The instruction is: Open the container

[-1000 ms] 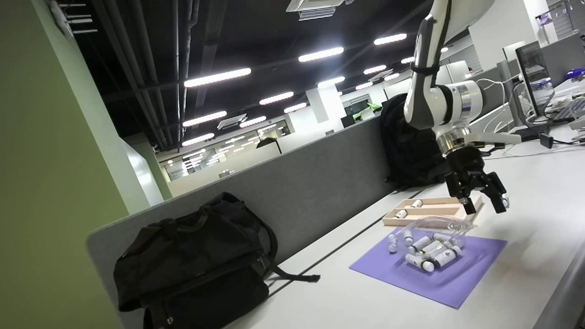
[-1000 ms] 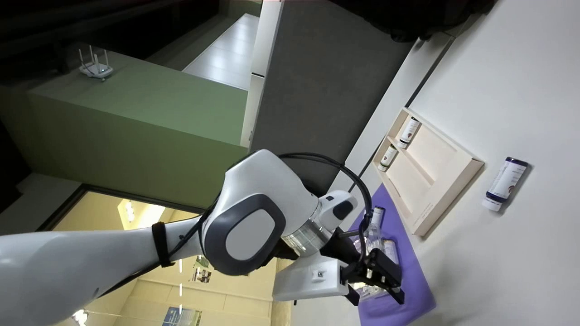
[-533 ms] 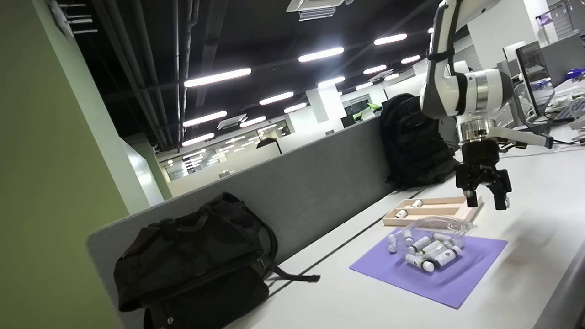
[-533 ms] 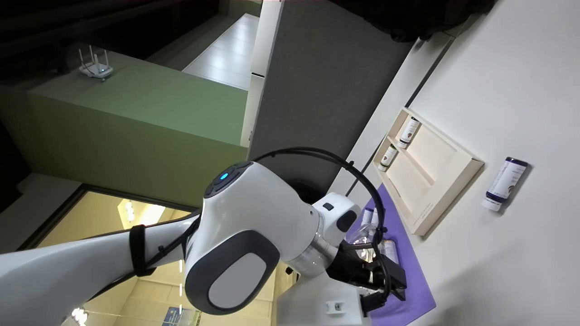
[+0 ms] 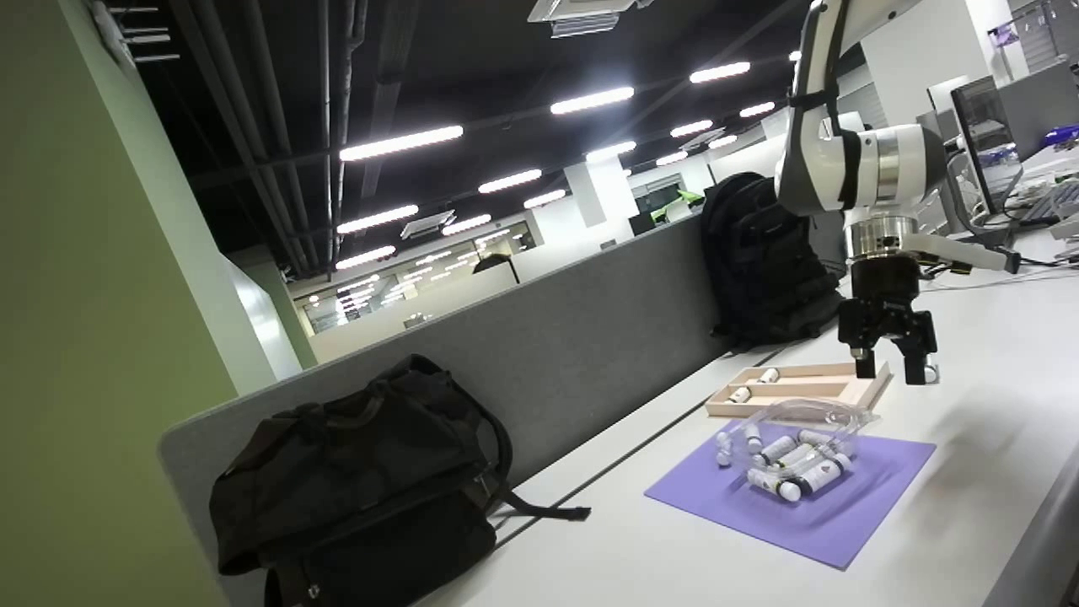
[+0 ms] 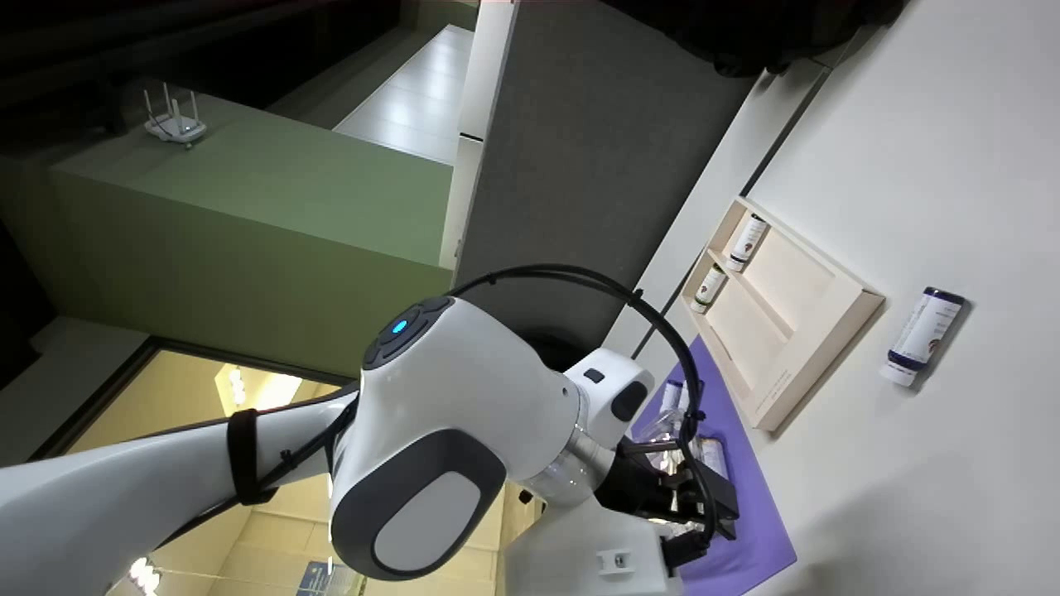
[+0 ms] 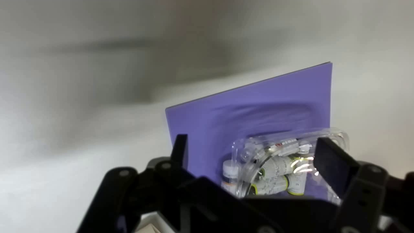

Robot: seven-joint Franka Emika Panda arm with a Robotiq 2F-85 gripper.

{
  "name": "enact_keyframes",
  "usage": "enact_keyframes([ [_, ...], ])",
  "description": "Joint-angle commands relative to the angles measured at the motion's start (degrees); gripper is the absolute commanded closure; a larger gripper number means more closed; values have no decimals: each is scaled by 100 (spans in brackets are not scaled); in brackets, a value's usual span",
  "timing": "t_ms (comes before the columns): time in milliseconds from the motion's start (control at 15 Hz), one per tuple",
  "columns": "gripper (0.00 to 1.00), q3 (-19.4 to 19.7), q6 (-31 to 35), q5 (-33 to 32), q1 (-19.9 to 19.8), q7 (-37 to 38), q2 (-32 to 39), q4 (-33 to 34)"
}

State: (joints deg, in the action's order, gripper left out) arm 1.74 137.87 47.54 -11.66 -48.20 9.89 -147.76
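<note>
So, low, flat, rectangular tan box (image 6: 818,356) sat on the white table (image 5: 995,405) just beside the flat purple mat (image 5: 851,523), inside exposed, seen in both exterior views. Two small white cylindrical bottles (image 6: 748,240) lay in it, one per long compartment, both toward the same end.

Clear, see-through, curved plastic piece (image 7: 254,168) was on the mat, bunched up with several white banded bottles (image 5: 823,475); couldn't tell which of them lay in it, under it or just beside it.

Loose white bottle with dark blue bands (image 6: 923,331) lay on its side on the table, near the box but apart from it.

Black fingers (image 5: 915,371) were spread, wide gap between them, raised above the table. Wrist view looked past them down to the mat and plastic. Black cable (image 6: 636,299) on the white-and-black robot arm (image 6: 447,397) partly covered them in an exterior view.

Background: slumped black backpack (image 5: 362,489) on the table by the grey partition (image 5: 607,320), upright black backpack (image 5: 763,261) farther along it, dark monitor (image 5: 985,139) beyond. White device with antennas (image 6: 175,127) showed against a green surface (image 6: 273,174).
</note>
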Motion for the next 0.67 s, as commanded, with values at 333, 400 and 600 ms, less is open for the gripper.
enact_keyframes([
  [333, 0, 41, -176, 1533, 114, -1776, 130, 82],
  [400, 0, 57, -212, 1615, 118, -1882, 171, 107],
  [600, 0, 87, -310, 1773, 146, -2075, 315, 196],
])
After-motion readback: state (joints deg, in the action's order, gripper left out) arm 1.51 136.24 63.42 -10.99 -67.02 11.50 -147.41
